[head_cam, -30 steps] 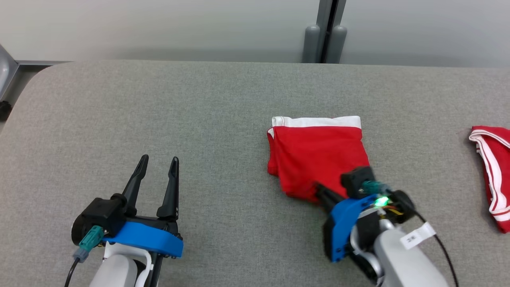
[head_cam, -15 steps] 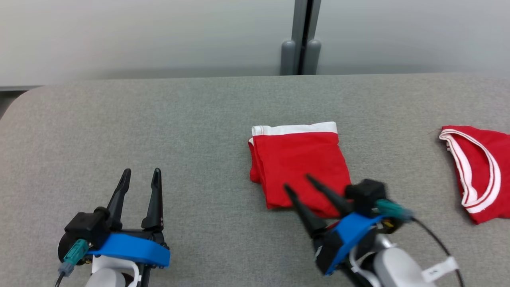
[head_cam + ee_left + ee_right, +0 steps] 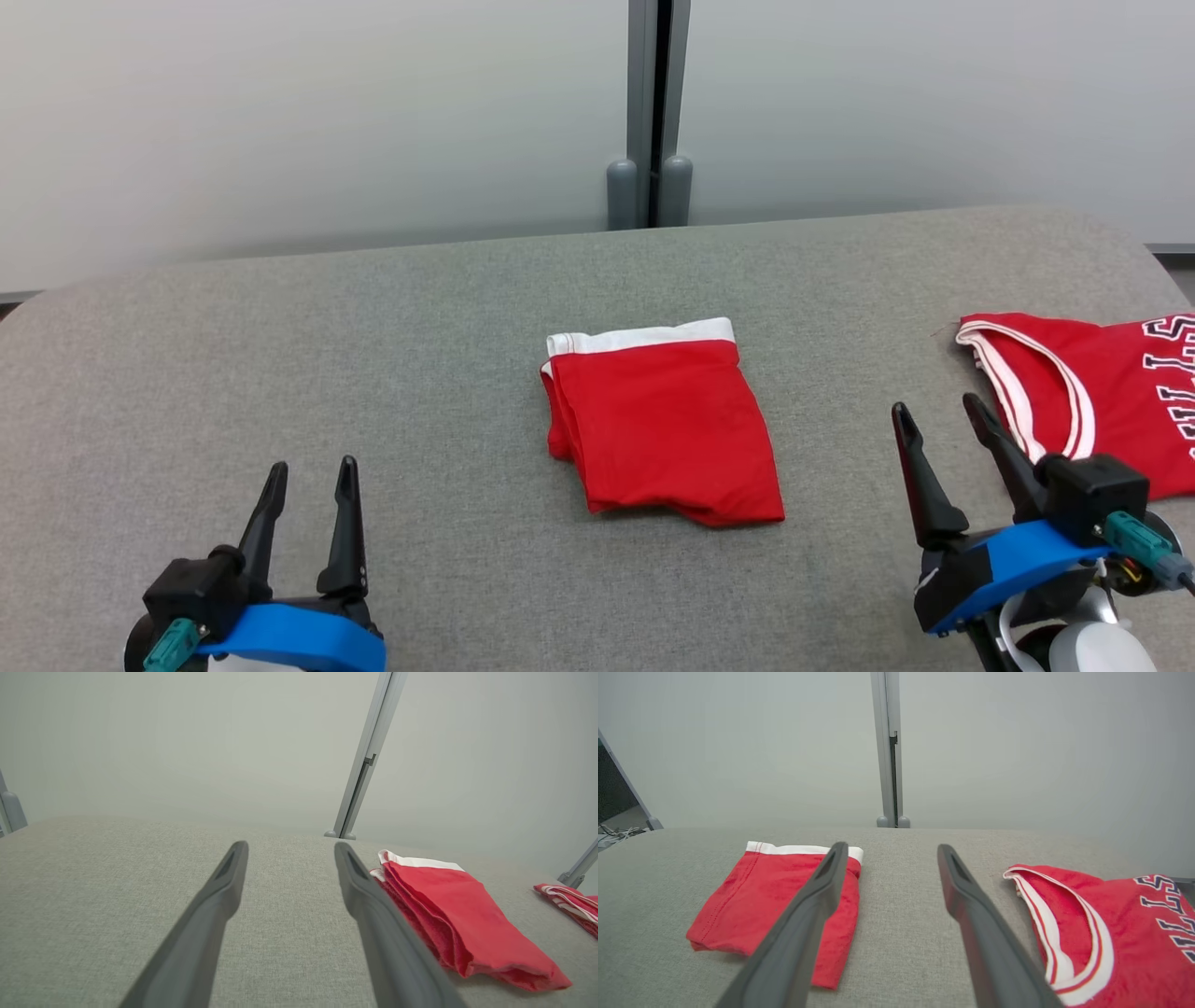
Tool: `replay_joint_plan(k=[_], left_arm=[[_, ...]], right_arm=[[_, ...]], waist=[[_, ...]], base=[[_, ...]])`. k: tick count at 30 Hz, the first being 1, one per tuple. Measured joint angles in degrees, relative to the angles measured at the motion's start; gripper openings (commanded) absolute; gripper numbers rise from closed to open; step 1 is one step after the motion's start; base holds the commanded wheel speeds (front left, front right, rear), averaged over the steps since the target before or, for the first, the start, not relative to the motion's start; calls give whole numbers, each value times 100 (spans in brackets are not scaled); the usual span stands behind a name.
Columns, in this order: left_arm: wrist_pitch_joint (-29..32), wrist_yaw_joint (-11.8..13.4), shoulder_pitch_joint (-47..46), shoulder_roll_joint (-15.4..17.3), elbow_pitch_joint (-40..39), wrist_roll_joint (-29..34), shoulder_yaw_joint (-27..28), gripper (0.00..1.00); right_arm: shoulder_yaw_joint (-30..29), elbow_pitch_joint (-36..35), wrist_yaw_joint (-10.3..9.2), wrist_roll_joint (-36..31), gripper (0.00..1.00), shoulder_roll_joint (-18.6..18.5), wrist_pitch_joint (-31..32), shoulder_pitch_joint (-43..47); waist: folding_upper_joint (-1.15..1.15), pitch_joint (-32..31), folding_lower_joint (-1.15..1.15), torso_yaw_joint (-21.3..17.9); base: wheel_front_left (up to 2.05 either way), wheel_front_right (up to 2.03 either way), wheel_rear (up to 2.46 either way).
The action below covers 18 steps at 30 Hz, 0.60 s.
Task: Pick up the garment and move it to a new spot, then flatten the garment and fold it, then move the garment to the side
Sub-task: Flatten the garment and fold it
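Item: folded red garment [image 3: 663, 429], table [image 3: 373, 355] centre. Tools: left gripper [image 3: 313, 464], right gripper [image 3: 934, 403], both parted, empty. Likely remaining: side move. You pinch every layer at its near edge; slide flat.

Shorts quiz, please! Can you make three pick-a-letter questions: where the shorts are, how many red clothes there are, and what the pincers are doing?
1. Where are the shorts?
A) between the left pincer and right pincer
B) in the right pincer
C) on the floor

2. How many red clothes lie on the table?
A) one
B) two
C) three

3. How are the pincers?
A) both shut
B) both open, empty
C) one holds the shorts

Answers: 1 A, they lie mid-table, touching neither; 2 B, shorts plus jersey; 3 B, each shows a gap with nothing in it.
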Motion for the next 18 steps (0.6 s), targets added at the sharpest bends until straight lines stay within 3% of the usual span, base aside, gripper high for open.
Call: replay_joint_plan(k=[18], left_arm=[[62,91,160,112,108,-53,-30,100]], right_arm=[[1,858,0,158,100,-2,-244,-12]], waist=[[0,-127,0,64]], base=[[0,0,0]])
